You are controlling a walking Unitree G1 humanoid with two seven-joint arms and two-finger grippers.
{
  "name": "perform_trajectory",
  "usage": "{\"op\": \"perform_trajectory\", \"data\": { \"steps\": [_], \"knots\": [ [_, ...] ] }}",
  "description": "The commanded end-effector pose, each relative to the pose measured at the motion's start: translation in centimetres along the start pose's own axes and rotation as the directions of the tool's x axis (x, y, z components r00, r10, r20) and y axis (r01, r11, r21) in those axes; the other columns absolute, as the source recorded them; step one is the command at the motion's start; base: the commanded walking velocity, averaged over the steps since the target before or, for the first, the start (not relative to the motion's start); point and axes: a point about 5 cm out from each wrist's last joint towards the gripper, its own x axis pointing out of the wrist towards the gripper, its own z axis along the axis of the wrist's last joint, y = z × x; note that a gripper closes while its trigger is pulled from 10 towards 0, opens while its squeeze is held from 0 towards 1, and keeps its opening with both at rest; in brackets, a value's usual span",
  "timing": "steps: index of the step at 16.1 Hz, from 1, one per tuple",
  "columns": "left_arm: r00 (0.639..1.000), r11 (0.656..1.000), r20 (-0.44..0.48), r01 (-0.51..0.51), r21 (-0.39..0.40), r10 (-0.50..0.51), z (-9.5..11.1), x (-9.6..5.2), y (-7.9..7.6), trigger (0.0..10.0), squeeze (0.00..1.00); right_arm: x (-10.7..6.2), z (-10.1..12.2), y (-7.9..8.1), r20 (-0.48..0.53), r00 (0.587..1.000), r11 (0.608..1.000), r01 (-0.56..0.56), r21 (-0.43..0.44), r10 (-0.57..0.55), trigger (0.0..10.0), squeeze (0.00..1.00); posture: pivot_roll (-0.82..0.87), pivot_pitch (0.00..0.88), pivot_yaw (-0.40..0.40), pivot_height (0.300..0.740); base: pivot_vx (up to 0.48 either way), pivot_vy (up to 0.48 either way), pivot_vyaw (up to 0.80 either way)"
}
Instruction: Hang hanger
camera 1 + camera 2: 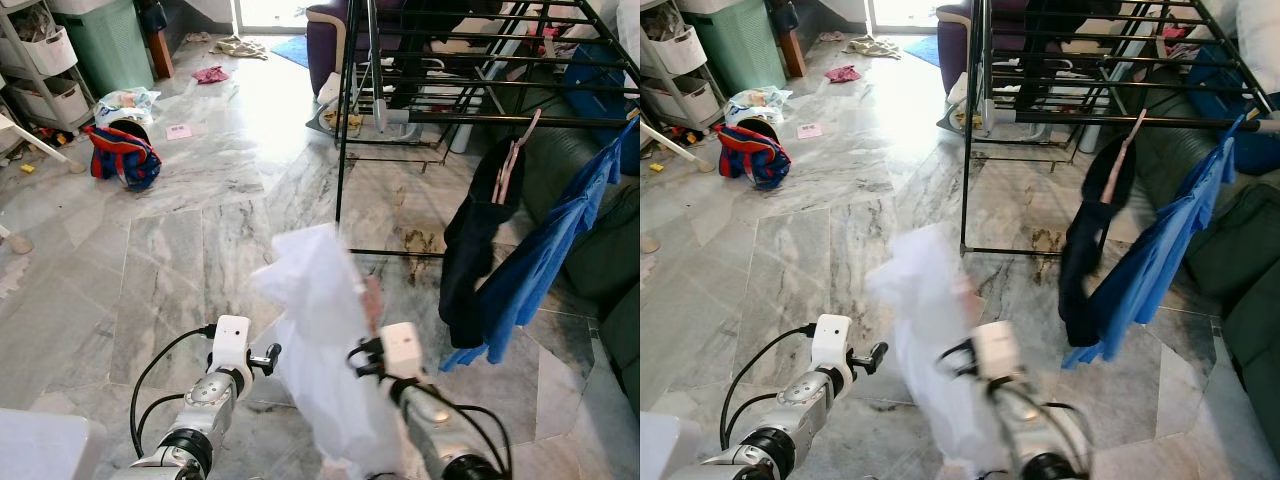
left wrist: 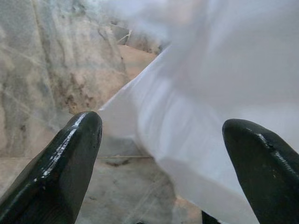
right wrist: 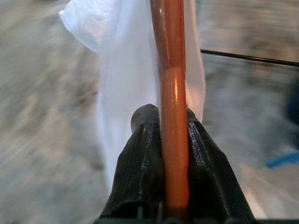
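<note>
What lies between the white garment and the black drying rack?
Bare grey marble floor, seen in the left eye view between the white garment and the black metal drying rack.

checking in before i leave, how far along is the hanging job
Done: the right gripper is shut on the orange hanger, with the white garment draped on it. In hand: carrying it; the left gripper is open beside the cloth. Left: hooking it on the drying rack.

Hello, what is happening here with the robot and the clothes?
The robot's right gripper is shut on an orange hanger carrying a white garment. The left gripper is open beside the cloth. The black drying rack stands ahead to the right, with a dark garment and a blue shirt already hanging. The hanger is not yet hung.
</note>
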Motion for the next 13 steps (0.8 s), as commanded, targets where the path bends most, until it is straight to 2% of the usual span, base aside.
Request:
{"op": "perform_trajectory", "data": {
  "steps": [1, 2, 4, 6, 9, 13],
  "knots": [
    [1.0, 1.0, -0.003, 0.012, 0.001, -0.012, 0.1, 0.0, 0.0, 10.0, 0.0, 0.1, 1.2, -1.6, 0.067, 0.991, 0.993, 0.11, 0.047, -0.113, 10.0, 0.0, -0.07, 0.128, 0.019, 0.74, 0.0, 0.0, 0.0],
    [1.0, 1.0, -0.004, 0.011, 0.002, -0.011, 0.0, 0.0, 0.0, 10.0, 0.0, -0.4, 1.2, -3.2, 0.081, 0.978, 0.979, 0.187, 0.077, -0.193, 10.0, 0.0, -0.08, 0.126, 0.018, 0.74, 0.0, 0.0, 0.0],
    [1.0, 1.0, 0.007, 0.031, 0.005, -0.031, 0.2, 0.1, -0.3, 10.0, 0.0, -0.7, 1.2, -4.0, 0.094, 0.971, 0.974, 0.214, 0.071, -0.221, 10.0, 0.0, -0.09, 0.122, 0.023, 0.74, 0.0, 0.0, 0.0],
    [0.999, 0.999, 0.017, 0.051, 0.004, -0.051, 0.3, 0.2, -0.7, 10.0, 0.0, -0.6, 1.6, -4.1, 0.108, 0.967, 0.972, 0.224, 0.065, -0.23, 10.0, 0.0, -0.1, 0.119, 0.024, 0.74, 0.133, 0.0, 0.0],
    [0.996, 0.996, 0.03, 0.085, -0.003, -0.085, 0.7, 0.4, -1.6, 10.0, 0.0, -0.2, 2.9, -4.2, 0.146, 0.961, 0.971, 0.224, 0.082, -0.234, 10.0, 0.0, -0.11, 0.114, 0.021, 0.74, 0.409, 0.0, 0.0],
    [0.995, 0.995, 0.033, 0.095, -0.011, -0.094, 0.8, 0.4, -1.9, 10.0, 0.0, -0.1, 3.2, -4.3, 0.161, 0.958, 0.971, 0.226, 0.079, -0.236, 10.0, 0.0, -0.1, 0.112, 0.014, 0.74, 0.465, 0.0, 0.0]
  ]
}}
